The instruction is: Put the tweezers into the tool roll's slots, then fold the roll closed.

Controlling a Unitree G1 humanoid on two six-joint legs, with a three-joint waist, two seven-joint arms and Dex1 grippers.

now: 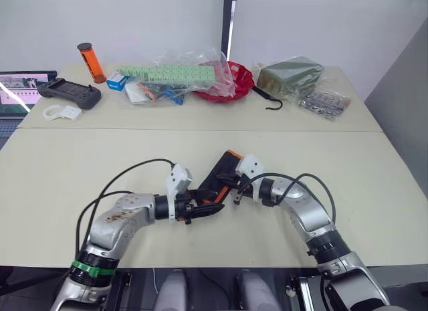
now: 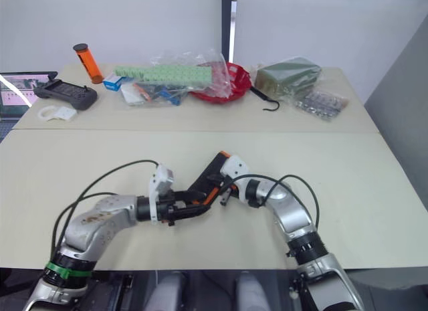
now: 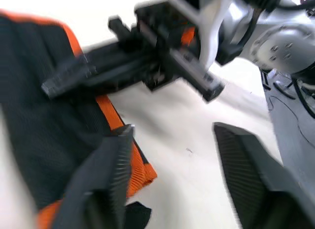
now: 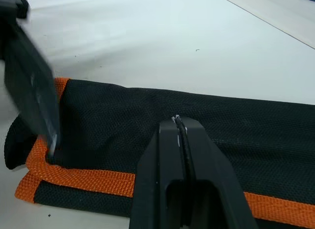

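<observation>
The tool roll (image 1: 219, 172) lies folded on the near table, black with orange edging (image 4: 88, 179), its outer face up. Its slots are hidden inside the fold, and the tweezers are out of view. My left gripper (image 1: 208, 209) is at the roll's near end and stands open; one finger (image 3: 109, 172) rests at the roll's orange corner, the other (image 3: 251, 182) over bare table. My right gripper (image 4: 179, 123) is shut, its tips pressed together just above the roll's black fabric, close to the left gripper's finger (image 4: 30, 93).
On the far table are a red tray (image 1: 242, 83) under clear plastic bags (image 1: 180, 73), a black hook (image 1: 271, 102), an orange tube (image 1: 91, 62), a black controller (image 1: 69, 91), a green bagged box (image 1: 291, 75) and a laptop (image 1: 17, 90) at the left edge.
</observation>
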